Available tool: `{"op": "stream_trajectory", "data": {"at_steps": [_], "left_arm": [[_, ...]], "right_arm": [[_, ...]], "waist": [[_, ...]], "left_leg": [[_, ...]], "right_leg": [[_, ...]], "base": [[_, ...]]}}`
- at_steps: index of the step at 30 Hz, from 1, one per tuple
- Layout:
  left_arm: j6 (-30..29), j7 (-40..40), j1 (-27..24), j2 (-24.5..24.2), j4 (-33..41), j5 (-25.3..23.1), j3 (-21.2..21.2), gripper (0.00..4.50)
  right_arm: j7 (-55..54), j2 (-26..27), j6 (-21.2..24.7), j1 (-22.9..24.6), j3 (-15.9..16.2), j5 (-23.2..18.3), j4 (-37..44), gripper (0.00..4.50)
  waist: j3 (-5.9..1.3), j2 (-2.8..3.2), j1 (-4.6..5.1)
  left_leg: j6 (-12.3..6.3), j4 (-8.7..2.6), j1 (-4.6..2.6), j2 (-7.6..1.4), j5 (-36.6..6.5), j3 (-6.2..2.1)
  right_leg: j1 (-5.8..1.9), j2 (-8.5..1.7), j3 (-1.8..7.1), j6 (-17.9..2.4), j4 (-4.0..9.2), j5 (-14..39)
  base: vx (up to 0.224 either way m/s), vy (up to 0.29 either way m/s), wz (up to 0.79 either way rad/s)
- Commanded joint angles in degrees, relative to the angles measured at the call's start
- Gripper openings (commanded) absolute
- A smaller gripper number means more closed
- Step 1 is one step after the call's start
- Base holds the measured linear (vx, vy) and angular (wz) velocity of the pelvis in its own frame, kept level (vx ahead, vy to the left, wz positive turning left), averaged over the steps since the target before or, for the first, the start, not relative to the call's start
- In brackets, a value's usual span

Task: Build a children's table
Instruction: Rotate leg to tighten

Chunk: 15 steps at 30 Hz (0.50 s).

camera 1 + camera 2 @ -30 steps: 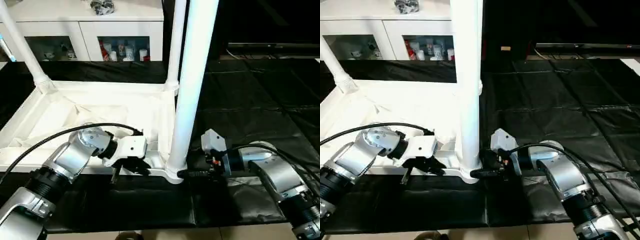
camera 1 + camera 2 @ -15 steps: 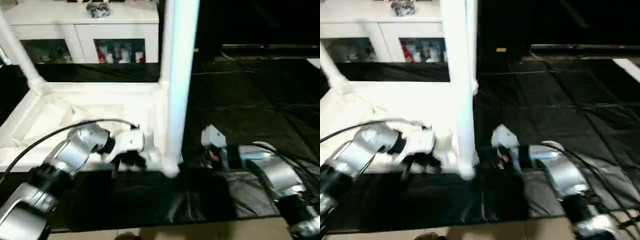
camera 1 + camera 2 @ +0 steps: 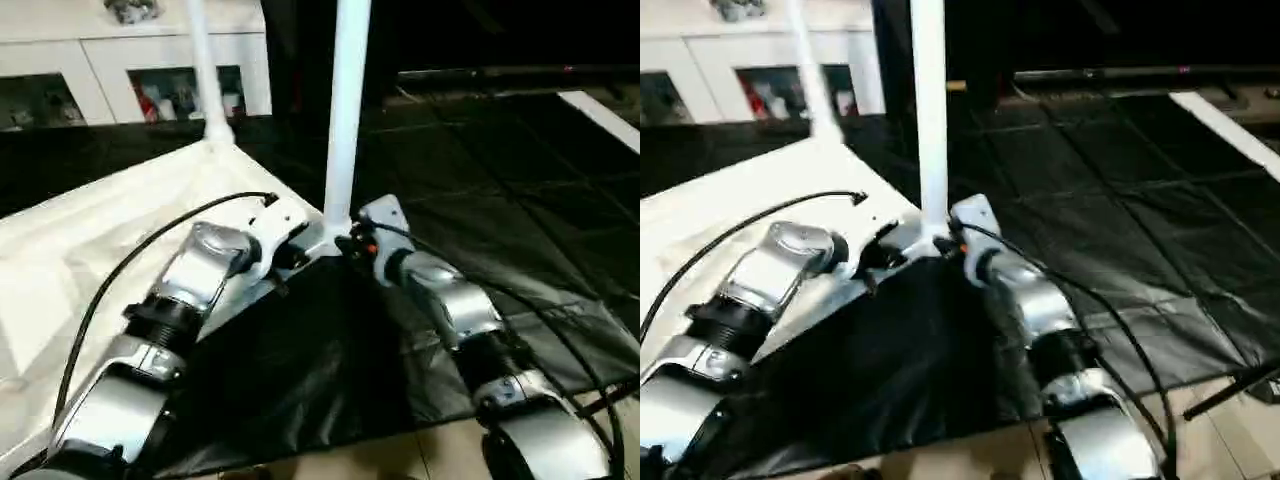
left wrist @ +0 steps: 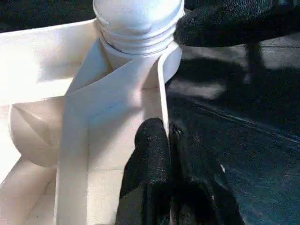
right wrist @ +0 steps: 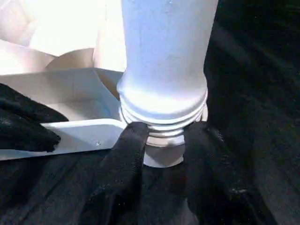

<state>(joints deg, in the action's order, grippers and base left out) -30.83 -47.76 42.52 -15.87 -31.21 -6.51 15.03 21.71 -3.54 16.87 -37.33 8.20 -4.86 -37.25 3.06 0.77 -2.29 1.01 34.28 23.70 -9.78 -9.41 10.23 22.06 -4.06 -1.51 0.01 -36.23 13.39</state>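
The white table top lies upside down on the left. One white leg stands upright in its near corner socket, and a second leg rises at the far corner. My left gripper is beside that near corner. In the left wrist view it is shut on the top's thin rim. My right gripper reaches the leg's foot from the right. In the right wrist view its fingers clasp the threaded base of the leg from both sides.
A black mat covers the work table under and to the right of the table top. A white cabinet with glass doors stands at the back. Pale floor shows at the near edge. A black cable arcs over my left forearm.
The white table top has been turned and pushed away from the near edge. My right gripper's fingers have closed in on the leg's base. The left gripper keeps its hold on the rim.
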Motion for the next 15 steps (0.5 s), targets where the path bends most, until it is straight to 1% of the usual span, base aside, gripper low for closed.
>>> {"op": "stream_trajectory", "data": {"at_steps": [1, 2, 3, 4, 5, 6, 7, 8, 10, 12, 13, 14, 15], "left_arm": [[3.2, -4.5, 0.2, 2.4, 6.4, 3.0, 2.7, 0.0], [3.4, -4.8, -0.1, 2.2, 6.5, 2.9, 2.8, 0.0], [3.6, -5.1, -0.6, 1.9, 6.7, 2.7, 3.1, 0.0], [4.1, -5.6, -1.0, 1.3, 6.9, 2.5, 3.3, 0.0], [4.3, -6.0, -1.3, 0.9, 7.0, 2.4, 3.4, 0.0], [5.1, -6.5, -1.6, 0.3, 6.9, 2.2, 3.6, 0.0], [5.6, -6.9, -1.8, -0.2, 6.9, 2.1, 3.8, 0.0], [6.0, -7.7, -2.1, -0.9, 6.8, 2.1, 3.9, 0.0], [7.0, -9.2, -2.6, -2.2, 6.6, 2.0, 4.2, 0.0], [8.1, -10.5, -3.1, -3.5, 6.4, 2.0, 4.2, 0.0], [9.5, -11.7, -3.4, -4.4, 5.9, 2.0, 4.3, 0.0], [10.5, -12.4, -3.6, -4.9, 5.7, 2.0, 4.5, 0.0], [13.0, -13.7, -3.8, -6.4, 4.7, 1.6, 4.9, 0.0]], "right_arm": [[-1.8, 0.7, 0.5, -0.3, -0.5, 0.5, -3.1, 1.63], [-1.8, 0.5, 0.2, -0.2, -0.8, 0.4, -3.0, 1.63], [-1.9, 0.3, -0.5, -0.1, -1.4, 0.3, -3.1, 1.77], [-1.5, -0.3, -0.8, 0.3, -1.8, 0.2, -2.6, 1.89], [-0.8, -0.9, -1.2, 0.8, -2.0, 0.0, -1.7, 2.0], [0.6, -1.7, -1.6, 1.7, -2.2, -0.4, 0.0, 2.0], [1.6, -2.3, -1.9, 2.2, -2.3, -0.6, 1.1, 2.12], [3.8, -3.5, -1.8, 3.5, -2.0, -1.1, 3.5, 2.21], [7.5, -5.6, -1.5, 5.6, -1.6, -1.8, 7.5, 2.49], [10.9, -7.8, -0.8, 7.5, -1.3, -2.6, 11.1, 2.57], [13.2, -9.5, -0.5, 8.7, -1.6, -3.5, 13.4, 2.66], [14.6, -10.6, -0.4, 9.3, -1.8, -4.1, 14.7, 2.77], [18.7, -13.9, -0.5, 11.0, -1.8, -5.0, 17.7, 2.77]], "waist": [[-4.85, 0.21, -0.58], [-4.84, 0.25, -0.63], [-4.69, 0.22, -0.57], [-4.63, 0.41, -0.59], [-4.58, 0.47, -0.5], [-4.57, 0.43, -0.52], [-4.58, 0.46, -0.78], [-4.53, 0.63, -0.89], [-4.47, 0.45, -1.29], [-4.48, 0.36, -1.84], [-4.44, 0.29, -1.98], [-4.4, 0.25, -2.33], [-4.36, 0.32, -2.68]], "left_leg": [[-6.07, -2.85, -2.05, -2.9, 0.7, -1.03], [-6.04, -2.87, -2.08, -3.0, 0.6, -1.06], [-5.72, -2.98, -2.06, -3.08, -0.4, -1.05], [-5.22, -3.07, -2.01, -3.12, -1.1, -1.14], [-4.98, -3.13, -2.0, -3.13, -1.6, -1.13], [-4.78, -3.17, -2.12, -3.18, -2.1, -1.1], [-4.43, -3.13, -2.33, -3.27, -2.9, -1.02], [-4.26, -3.18, -2.31, -3.28, -3.2, -1.03], [-3.93, -3.23, -2.33, -3.32, -3.7, -1.0], [-3.66, -3.22, -2.48, -3.39, -4.3, -0.94], [-3.7, -3.31, -2.39, -3.4, -4.2, -0.99], [-3.47, -3.35, -2.4, -3.44, -4.6, -0.94], [-3.1, -3.48, -2.52, -3.49, -5.6, -1.01]], "right_leg": [[-2.62, -3.93, 1.52, -17.3, 2.43, -16.7], [-2.61, -3.96, 1.48, -17.3, 2.43, -16.6], [-2.63, -3.99, 1.41, -17.3, 2.55, -15.1], [-2.72, -4.06, 1.36, -17.3, 2.6, -13.9], [-2.7, -4.02, 1.35, -17.2, 2.66, -13.3], [-2.65, -3.99, 1.34, -17.0, 2.76, -12.8], [-2.55, -4.01, 1.38, -16.8, 2.82, -12.4], [-2.56, -4.01, 1.34, -16.8, 2.85, -12.1], [-2.62, -4.03, 1.33, -16.2, 2.92, -11.6], [-2.57, -4.04, 1.27, -15.7, 2.93, -11.3], [-2.66, -4.1, 1.26, -15.6, 3.0, -11.0], [-2.55, -4.09, 1.24, -15.2, 3.01, -10.1], [-2.47, -4.11, 1.21, -14.9, 3.19, -8.5]], "base": [[0.0, 0.0, 0.0], [0.0, 0.0, 0.0], [0.0, 0.0, 0.0], [0.0, 0.0, 0.0], [0.0, 0.0, 0.0], [0.0, 0.0, 0.0], [0.0, 0.0, 0.0], [0.0, 0.0, 0.0], [0.0, 0.0, 0.0], [0.0, 0.0, 0.0], [0.0, 0.0, 0.0], [0.0, 0.0, 0.0], [0.0, 0.0, 0.0]]}}
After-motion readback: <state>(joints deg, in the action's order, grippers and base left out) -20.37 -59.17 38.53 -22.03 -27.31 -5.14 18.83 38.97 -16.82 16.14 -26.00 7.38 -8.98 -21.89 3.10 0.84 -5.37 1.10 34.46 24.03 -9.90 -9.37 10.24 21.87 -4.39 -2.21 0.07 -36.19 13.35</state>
